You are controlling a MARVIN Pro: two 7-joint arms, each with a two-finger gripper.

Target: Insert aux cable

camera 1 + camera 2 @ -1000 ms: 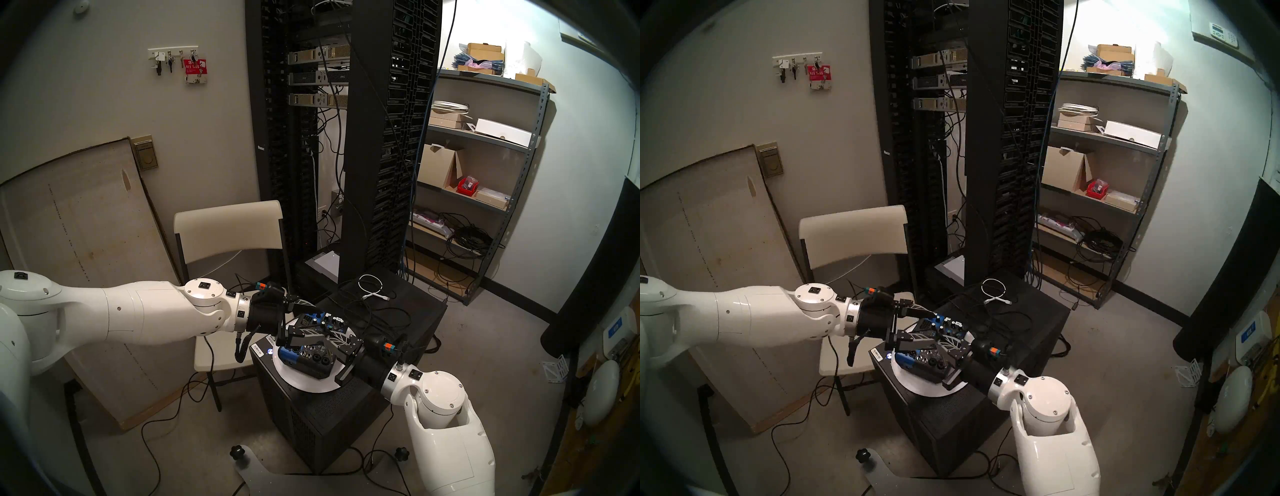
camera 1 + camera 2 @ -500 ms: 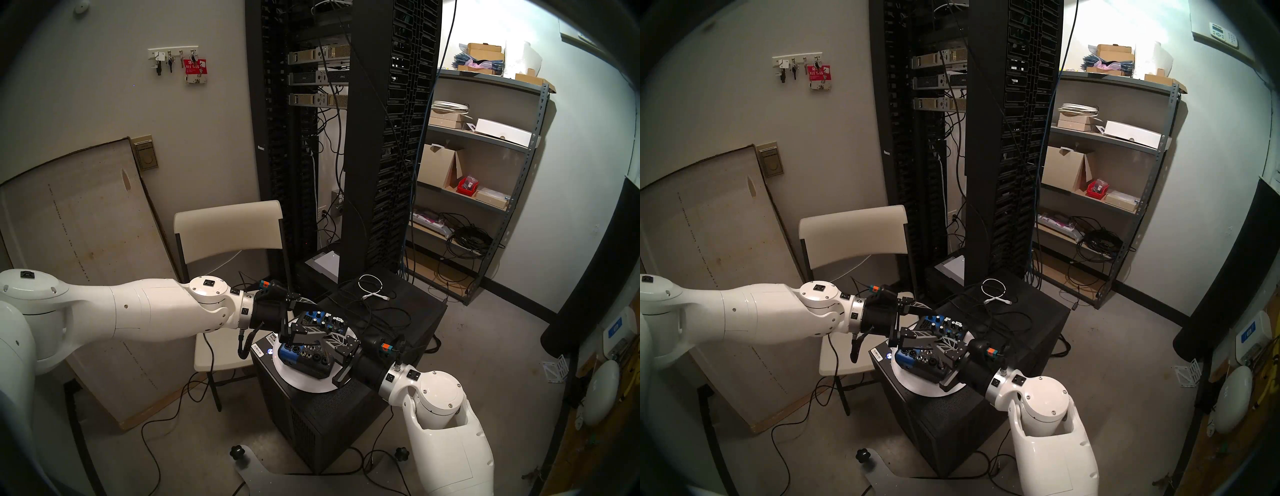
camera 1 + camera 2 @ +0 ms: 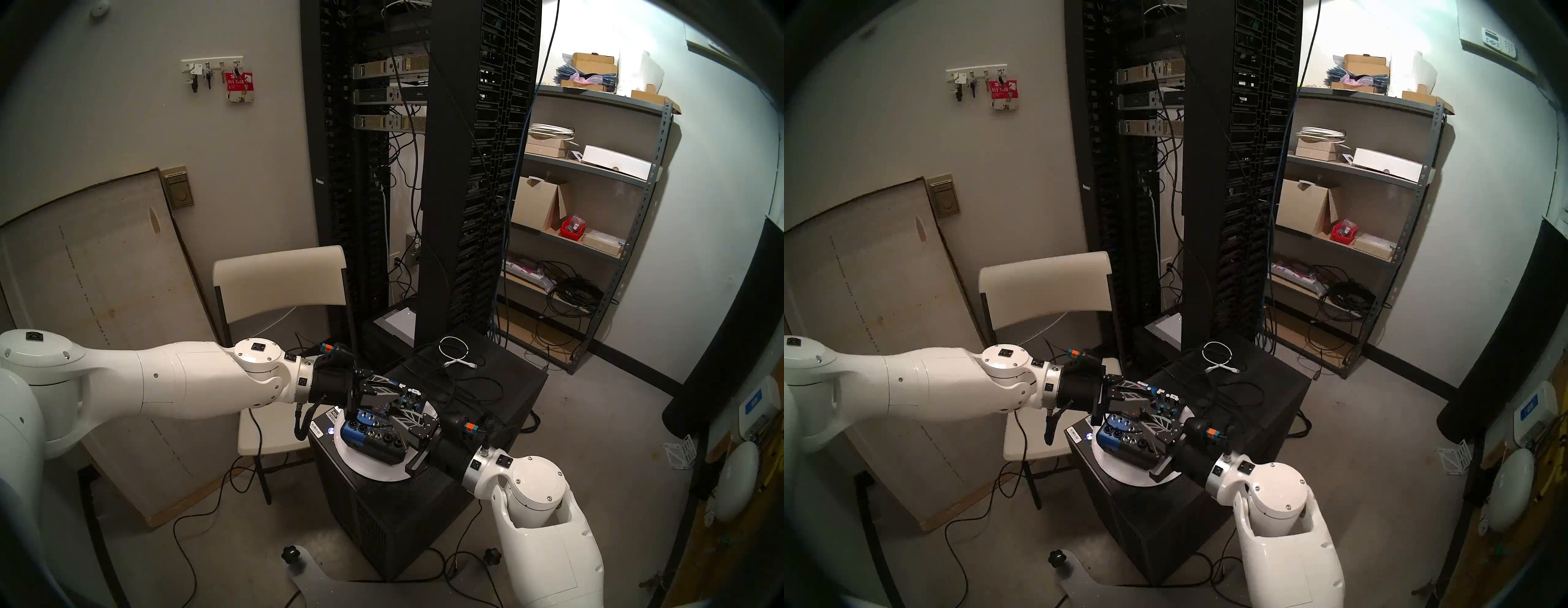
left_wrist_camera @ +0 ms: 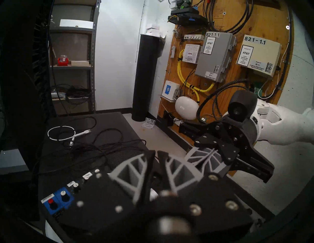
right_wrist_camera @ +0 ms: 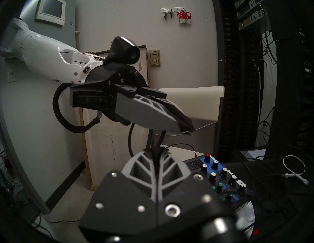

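Your right claw [image 3: 395, 418] is pinched shut over the near right part of the mixer [image 3: 377, 441], which sits on a white disc [image 3: 382, 470] on the black cabinet serving as desk [image 3: 424, 501]. In the right wrist view, two thin dark strands of the aux cable [image 5: 149, 139] rise steeply from its tips toward the left claw. You cannot make out the plug or its pin, so which way it points cannot be told. Your left claw [image 3: 394, 388] hangs over the mixer's far left part, fingers drawn narrow. What lies between them is blurred. More black cable lies tangled far right, beside a white coiled cable [image 3: 456, 350].
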